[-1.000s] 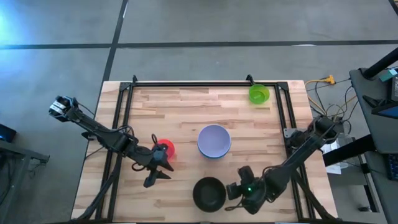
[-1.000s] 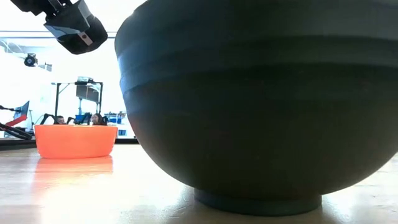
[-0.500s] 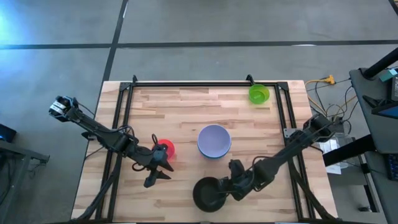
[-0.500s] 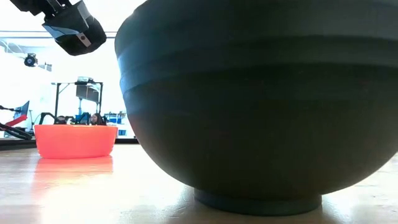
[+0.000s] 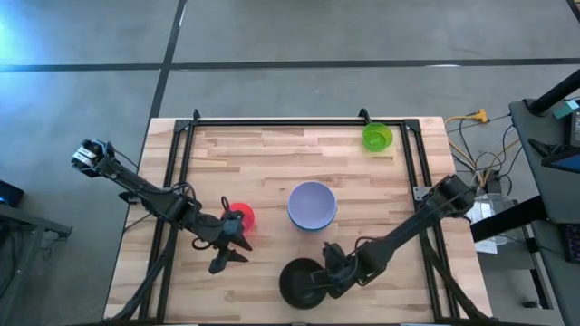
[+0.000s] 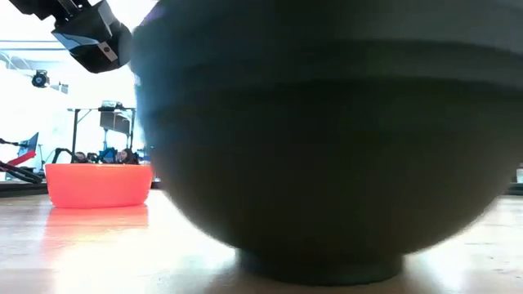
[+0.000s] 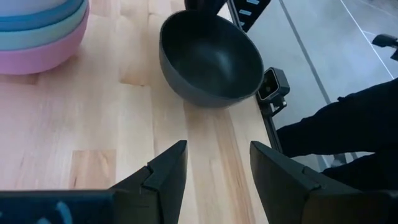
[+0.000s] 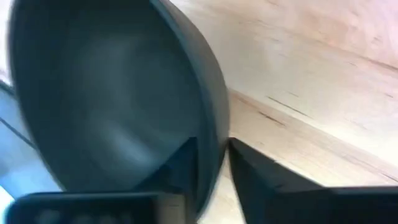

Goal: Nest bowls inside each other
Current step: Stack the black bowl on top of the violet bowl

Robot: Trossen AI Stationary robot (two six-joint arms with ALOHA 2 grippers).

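Observation:
A black bowl [image 5: 297, 284] stands on its foot near the table's front edge and fills the low view [image 6: 327, 139]. My right gripper [image 5: 324, 275] is at the bowl's right rim, shut on it. A stack of bowls [image 5: 312, 206] with a lavender one on top sits mid-table; the left wrist view shows its pink, teal and blue sides [image 7: 37, 31]. A small red bowl [image 5: 241, 215] rests left of the stack, and a lime green bowl [image 5: 377, 137] sits at the far right. My left gripper [image 5: 232, 246] hovers open beside the red bowl. My right gripper has the black bowl's wall at its right rim [image 8: 214, 149] between its fingers, one finger inside [image 8: 183, 168] the bowl and one outside [image 8: 255, 171]. The fingers come from the table's right, slanting down. The bowl's foot [image 6: 319, 265] is on the table.
A black metal frame [image 5: 299, 122] runs along the table's far edge and both sides. Bare wood lies between the stack and the far edge. A small camera [image 7: 273, 87] sits at the front edge by the black bowl. People show far behind the table in the low view.
My right gripper has moved toward the table's left, up to the black bowl's right rim, and has closed on its wall. The bowl has slid a little toward the table's left, still on its foot.

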